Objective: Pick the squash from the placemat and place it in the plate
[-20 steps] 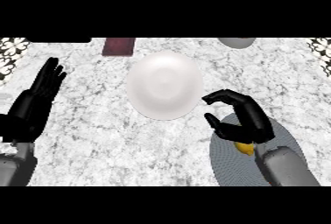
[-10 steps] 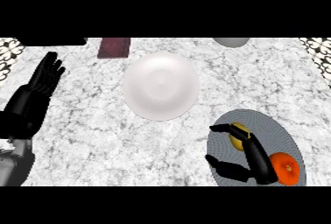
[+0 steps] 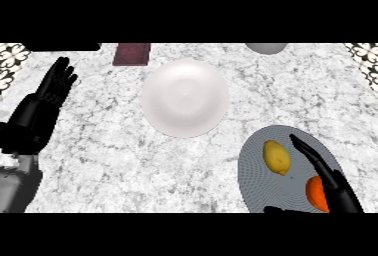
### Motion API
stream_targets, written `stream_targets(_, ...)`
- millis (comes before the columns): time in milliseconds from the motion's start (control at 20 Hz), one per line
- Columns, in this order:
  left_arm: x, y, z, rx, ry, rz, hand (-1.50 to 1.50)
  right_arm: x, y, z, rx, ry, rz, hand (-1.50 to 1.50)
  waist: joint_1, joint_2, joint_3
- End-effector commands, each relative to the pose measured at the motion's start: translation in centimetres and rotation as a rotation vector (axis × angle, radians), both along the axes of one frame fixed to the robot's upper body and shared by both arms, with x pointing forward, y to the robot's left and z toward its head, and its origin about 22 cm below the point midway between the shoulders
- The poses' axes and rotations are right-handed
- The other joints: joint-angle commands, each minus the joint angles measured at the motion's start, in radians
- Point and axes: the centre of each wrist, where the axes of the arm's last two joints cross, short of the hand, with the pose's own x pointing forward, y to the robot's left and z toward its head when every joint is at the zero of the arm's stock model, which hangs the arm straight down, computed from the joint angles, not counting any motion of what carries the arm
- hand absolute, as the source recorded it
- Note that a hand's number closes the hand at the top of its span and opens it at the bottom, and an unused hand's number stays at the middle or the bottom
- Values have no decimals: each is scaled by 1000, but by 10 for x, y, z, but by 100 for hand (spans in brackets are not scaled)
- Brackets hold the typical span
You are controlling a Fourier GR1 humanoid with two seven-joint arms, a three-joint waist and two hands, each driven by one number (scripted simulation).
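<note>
- Grey placemat [image 3: 258, 187] sits at the lower right of the marble counter [image 3: 111, 165], and the yellow lemon [image 3: 277, 157] lies right there on it, untouched.
- White plate [image 3: 184, 97] waits up the counter to the squash's upper left, well apart from the mat, nothing on it.
- Right hand [image 3: 328, 180] draws back over the mat's right side, fingers straight and released, just beside the squash without closing on it.
- The orange squash [image 3: 316, 193] shows on the mat, partly hidden behind that hand.
- Left hand [image 3: 40, 112] rests by the left edge, fingers up and relaxed.
- Far edge: a dark red object [image 3: 132, 54] and a grey rounded object [image 3: 266, 47], both clear of the plate.
</note>
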Motion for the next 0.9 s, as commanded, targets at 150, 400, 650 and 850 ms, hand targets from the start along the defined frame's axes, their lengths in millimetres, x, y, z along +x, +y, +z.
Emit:
stream_targets(150,4,9,14,12,-18,21,0,-5,-43,58,-394,184,-127,-150,1,2,-5)
stream_targets(400,12,-7,4,-4,-7,19,0,-12,-48,88,-680,427,-116,-150,-7,9,-7)
stream_targets(650,5,-3,5,-4,-7,-8,0,-21,-30,103,-846,662,-94,-150,22,8,-4)
stream_targets(850,1,-11,15,13,-10,-18,0,-2,-19,121,-877,734,-112,-150,32,6,0)
